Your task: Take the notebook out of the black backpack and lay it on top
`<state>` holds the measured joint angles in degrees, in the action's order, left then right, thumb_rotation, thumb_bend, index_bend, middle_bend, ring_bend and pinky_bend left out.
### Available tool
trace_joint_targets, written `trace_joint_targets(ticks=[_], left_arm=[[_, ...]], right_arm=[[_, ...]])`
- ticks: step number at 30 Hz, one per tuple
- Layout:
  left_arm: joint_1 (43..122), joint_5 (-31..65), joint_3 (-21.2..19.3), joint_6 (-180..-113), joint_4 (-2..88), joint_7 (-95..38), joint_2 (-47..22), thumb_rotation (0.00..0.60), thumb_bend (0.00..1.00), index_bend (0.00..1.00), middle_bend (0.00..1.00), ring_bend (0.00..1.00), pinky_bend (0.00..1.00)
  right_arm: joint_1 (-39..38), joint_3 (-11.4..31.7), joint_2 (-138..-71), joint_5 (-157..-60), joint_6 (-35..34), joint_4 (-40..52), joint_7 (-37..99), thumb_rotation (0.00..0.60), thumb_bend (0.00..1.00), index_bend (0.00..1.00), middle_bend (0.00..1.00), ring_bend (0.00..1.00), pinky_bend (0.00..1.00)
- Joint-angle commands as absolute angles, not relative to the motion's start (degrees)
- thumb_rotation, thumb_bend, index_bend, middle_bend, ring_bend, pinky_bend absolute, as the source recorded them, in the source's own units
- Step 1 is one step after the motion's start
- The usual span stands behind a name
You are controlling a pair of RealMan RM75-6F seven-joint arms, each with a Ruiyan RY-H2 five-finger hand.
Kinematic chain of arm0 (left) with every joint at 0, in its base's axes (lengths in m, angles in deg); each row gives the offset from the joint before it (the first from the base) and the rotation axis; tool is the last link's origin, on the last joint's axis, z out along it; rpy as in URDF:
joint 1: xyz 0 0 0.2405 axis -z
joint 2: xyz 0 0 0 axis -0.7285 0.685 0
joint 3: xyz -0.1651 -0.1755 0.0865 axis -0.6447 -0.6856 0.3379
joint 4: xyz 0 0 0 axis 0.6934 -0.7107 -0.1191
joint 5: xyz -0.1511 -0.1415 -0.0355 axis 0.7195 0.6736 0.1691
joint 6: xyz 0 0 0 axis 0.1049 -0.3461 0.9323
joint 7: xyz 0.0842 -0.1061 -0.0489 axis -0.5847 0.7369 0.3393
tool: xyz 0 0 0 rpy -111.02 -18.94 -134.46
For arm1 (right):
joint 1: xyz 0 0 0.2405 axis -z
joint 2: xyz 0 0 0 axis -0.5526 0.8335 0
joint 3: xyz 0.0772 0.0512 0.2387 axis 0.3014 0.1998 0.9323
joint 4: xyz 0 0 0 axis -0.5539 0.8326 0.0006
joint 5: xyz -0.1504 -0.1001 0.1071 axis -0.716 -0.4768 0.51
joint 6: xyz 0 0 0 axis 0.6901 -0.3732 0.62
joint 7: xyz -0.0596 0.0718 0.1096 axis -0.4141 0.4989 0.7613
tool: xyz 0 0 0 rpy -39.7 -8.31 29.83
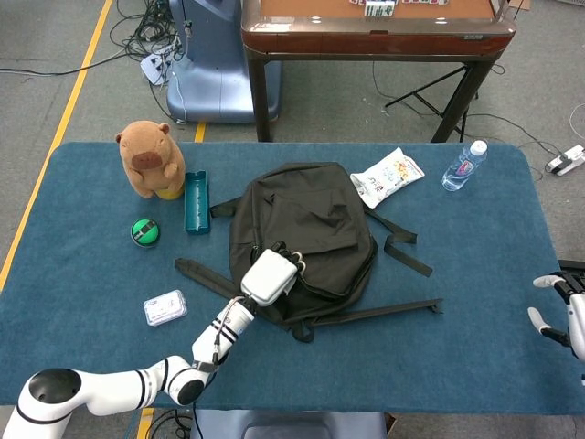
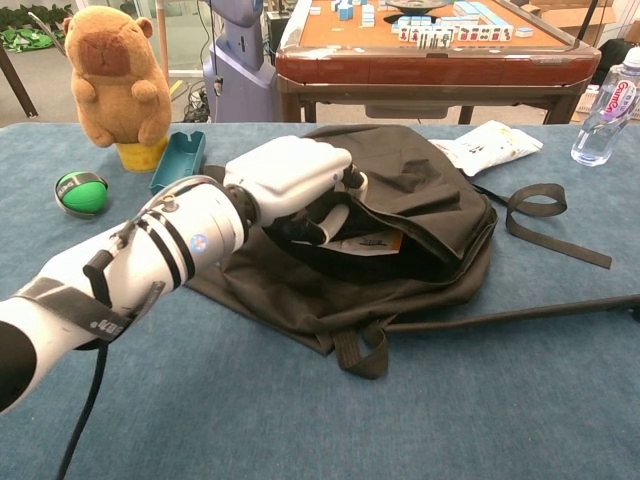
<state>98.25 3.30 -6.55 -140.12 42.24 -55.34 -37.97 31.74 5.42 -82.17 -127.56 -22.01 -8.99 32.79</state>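
Black fabric of the backpack (image 1: pixel 306 233) lay flat near the middle of the blue-carpeted table (image 1: pixel 475 302), its straps trailing toward the robot's side and to the right. The left hand (image 1: pixel 270 274) was at the backpack's near edge, fingers (image 2: pixel 345 185) curled over the upper lip of the opening and gripping that flap, lifting it. In the chest view the raised lip showed a pale notebook (image 2: pixel 365 242) lying inside the bag, only a corner and edge visible, the thumb just beside it; contact with the notebook could not be judged. The notebook was not visible from the head view.

The right hand (image 1: pixel 559 311) sat at the far right edge of the head view, over the table's right end, fingers apart and holding nothing; well apart from the backpack.

Other things on the table:
- a brown capybara plush (image 1: pixel 149 158) upright at the far left, on a yellow base
- a teal tray (image 1: pixel 196 201) just beside the plush, between it and the backpack
- a green-and-black ball (image 1: pixel 144 231) nearer the robot than the plush
- a small clear packet (image 1: pixel 164 307) left of the left forearm
- a white snack bag (image 1: pixel 388 176) touching the backpack's far right corner
- a water bottle (image 1: pixel 463 165) standing right of the snack bag
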Motion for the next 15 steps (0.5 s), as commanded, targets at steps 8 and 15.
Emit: trace_joint_targets(ticks=[8,15], left_arm=[[97.2,12.8,-13.4,-139.5,48.3,-51.4,-35.8,0.6,0.7,0.78,0.5,0.52,0.28],[97.1,18.6,-17.4,-140.8,53.2,-51.7,-32.3,0.6,0.7,0.78,0.5,0.52,0.28]], right_arm=[[28.8,3.5,-81.5,-133.0,-18.2,-10.5,35.3,0.6,0.25,0.38,0.36,0.28,0.41],[21.6,1.7,-83.3,-138.9,-8.8,-12.4,36.3,0.6,0.26,0.38,0.37,0.28,0.41]])
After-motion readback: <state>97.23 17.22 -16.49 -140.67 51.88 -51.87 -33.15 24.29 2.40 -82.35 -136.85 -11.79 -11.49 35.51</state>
